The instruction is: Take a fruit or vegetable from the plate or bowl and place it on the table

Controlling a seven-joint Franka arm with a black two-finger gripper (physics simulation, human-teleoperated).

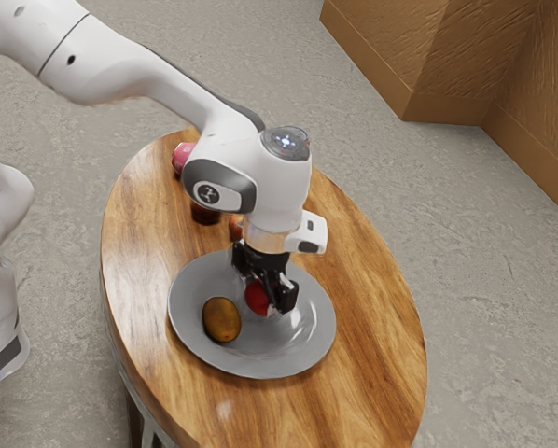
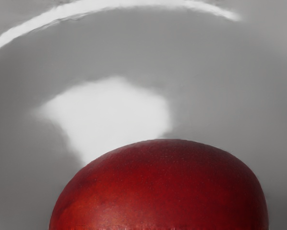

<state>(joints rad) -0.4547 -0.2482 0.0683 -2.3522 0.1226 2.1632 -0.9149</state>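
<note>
Between the jaws, as the exterior view shows, lies the red fruit (image 1: 257, 297), within the outline of the plate (image 1: 260, 364). We judge the reach complete; whether the jaws are closed on the fruit we cannot tell, nor whether its weight rests on the plate. Outstanding, in our judgement: the carry out past the rim and the release onto the tabletop (image 1: 372, 308). The wrist view puts the fruit close under the jaws; we note the brown-orange fruit (image 1: 221, 319) near them, on the plate
</note>
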